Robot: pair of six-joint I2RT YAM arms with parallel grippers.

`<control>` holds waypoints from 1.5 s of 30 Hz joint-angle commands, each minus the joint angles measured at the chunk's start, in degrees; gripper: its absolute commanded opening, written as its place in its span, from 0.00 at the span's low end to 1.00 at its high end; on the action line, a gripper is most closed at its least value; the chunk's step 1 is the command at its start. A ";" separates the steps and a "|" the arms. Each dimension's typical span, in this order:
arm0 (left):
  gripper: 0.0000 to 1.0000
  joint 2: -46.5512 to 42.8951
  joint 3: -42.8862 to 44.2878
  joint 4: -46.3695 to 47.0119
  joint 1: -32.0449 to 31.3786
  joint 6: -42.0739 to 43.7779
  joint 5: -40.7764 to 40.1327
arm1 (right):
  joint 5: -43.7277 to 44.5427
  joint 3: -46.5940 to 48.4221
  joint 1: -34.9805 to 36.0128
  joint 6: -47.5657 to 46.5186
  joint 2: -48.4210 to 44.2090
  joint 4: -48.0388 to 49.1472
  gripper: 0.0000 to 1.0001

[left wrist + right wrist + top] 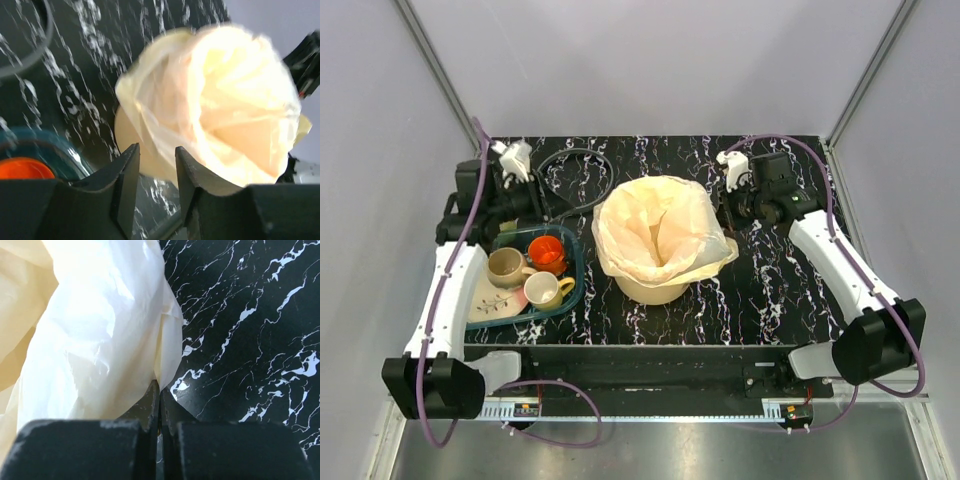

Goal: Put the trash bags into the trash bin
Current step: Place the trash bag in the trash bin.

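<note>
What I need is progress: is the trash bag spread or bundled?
Spread: the trash bag drapes open over the trash bin.

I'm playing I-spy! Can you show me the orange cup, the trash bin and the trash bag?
orange cup (548, 254): top view, on its orange body.
trash bin (652, 293): top view, on the bare cream wall under the bag.
trash bag (620, 225): top view, on the film draped over the bin's mouth.
</note>
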 commanded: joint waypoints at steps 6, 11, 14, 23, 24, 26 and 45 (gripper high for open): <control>0.33 3.23 -9.71 -1.06 -13.15 -3.45 3.88 | -6.85 -2.19 -0.27 3.16 -3.39 -2.35 0.04; 0.32 6.84 -10.68 10.24 -17.03 -9.52 4.41 | -9.77 -4.74 -0.18 6.67 -3.48 -0.86 0.04; 0.32 10.18 -9.90 16.94 -18.09 -13.65 3.79 | -10.99 -6.32 -0.18 8.26 -2.96 1.07 0.06; 0.31 18.54 -4.62 23.21 -17.04 -14.89 2.12 | -8.37 -4.31 -1.14 8.79 0.91 5.91 0.06; 0.31 17.75 -5.92 23.12 -16.43 -15.41 2.82 | -8.62 -3.52 -2.37 8.53 1.61 5.65 0.05; 0.34 16.00 -7.60 21.98 -13.89 -14.64 3.09 | -9.41 -3.34 -4.04 7.65 1.44 4.68 0.04; 0.61 16.51 -4.44 29.44 -4.02 -18.75 8.45 | -18.82 4.31 -15.82 4.65 -5.42 -9.39 0.79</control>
